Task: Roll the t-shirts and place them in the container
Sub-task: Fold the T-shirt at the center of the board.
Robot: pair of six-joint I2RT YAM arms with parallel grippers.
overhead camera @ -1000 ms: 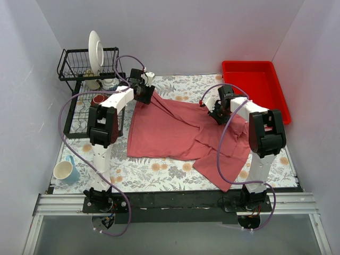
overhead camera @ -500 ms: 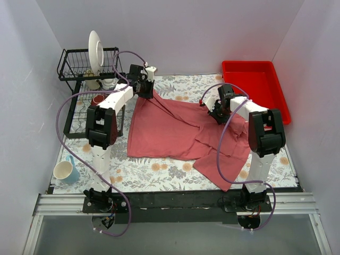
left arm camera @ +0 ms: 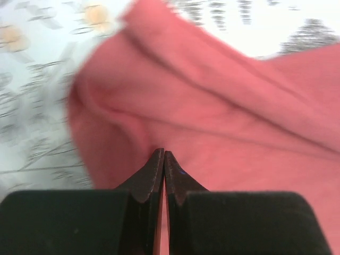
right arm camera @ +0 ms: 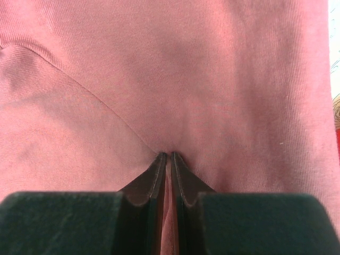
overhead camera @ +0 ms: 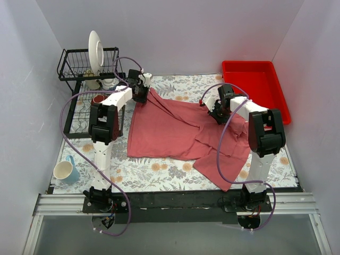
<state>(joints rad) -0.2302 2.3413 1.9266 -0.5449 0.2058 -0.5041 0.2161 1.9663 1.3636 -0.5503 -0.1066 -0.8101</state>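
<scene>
A dusty-red t-shirt (overhead camera: 170,130) lies crumpled across the floral mat, its right part bunched and trailing toward the front edge. My left gripper (overhead camera: 142,94) is at the shirt's far left corner. In the left wrist view its jaws (left arm camera: 163,153) are shut, with the t-shirt (left arm camera: 223,106) lying loose beneath them. My right gripper (overhead camera: 217,113) sits at the shirt's far right side. The right wrist view shows it (right arm camera: 168,140) shut on a pinch of the t-shirt (right arm camera: 159,69), the cloth puckering at its tips.
A black dish rack (overhead camera: 74,69) holding a white plate (overhead camera: 95,50) stands at the back left, with a dark red bowl (overhead camera: 98,99) below it. A rigid bright-red tray (overhead camera: 255,85) is at the back right. A mug (overhead camera: 65,171) sits at the front left.
My left gripper has shut above the shirt's far left corner and shifted slightly. The right arm has held still with its grip.
</scene>
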